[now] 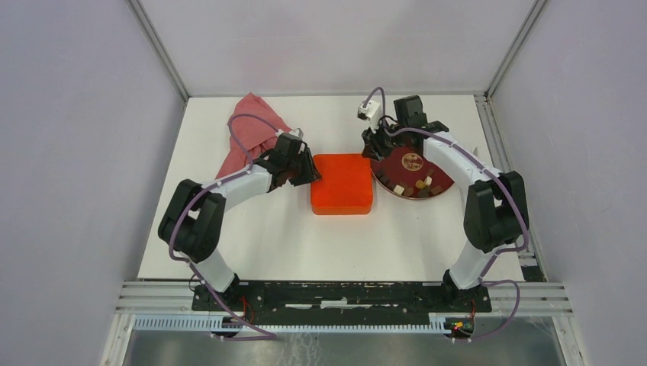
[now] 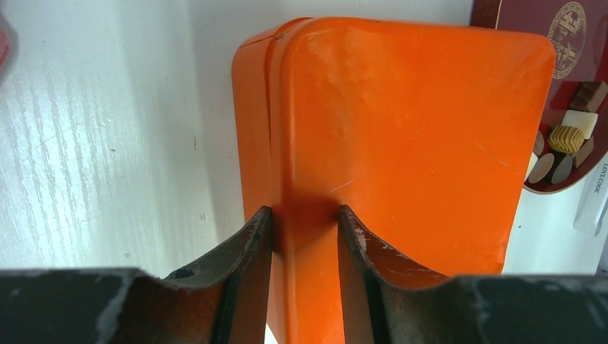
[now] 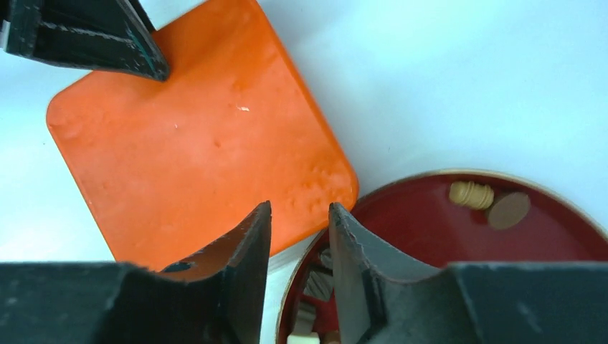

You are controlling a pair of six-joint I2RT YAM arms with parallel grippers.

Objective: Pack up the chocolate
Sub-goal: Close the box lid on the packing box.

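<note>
The orange box (image 1: pixel 342 184) lies shut in the middle of the table. It fills about half of the left wrist view (image 2: pixel 401 136). My left gripper (image 1: pixel 309 169) (image 2: pixel 304 209) is at its left edge and is shut on that edge. One finger is against the side wall and the other over the top. The chocolate (image 1: pixel 416 185) lies as several small brown and cream pieces on the dark red plate (image 1: pixel 397 164) to the right of the box. My right gripper (image 1: pixel 374 149) (image 3: pixel 300 206) hangs over the plate's left rim (image 3: pixel 430 236), narrowly open and holding nothing. A cream ridged piece (image 3: pixel 472 194) sits farther in.
A red cloth (image 1: pixel 248 130) lies bunched at the back left, behind the left arm. The plate nearly touches the box's right side. More chocolate pieces (image 2: pixel 570 136) show on the plate (image 2: pixel 516 21) in the left wrist view. The left finger (image 3: pixel 136 57) shows over the box corner.
</note>
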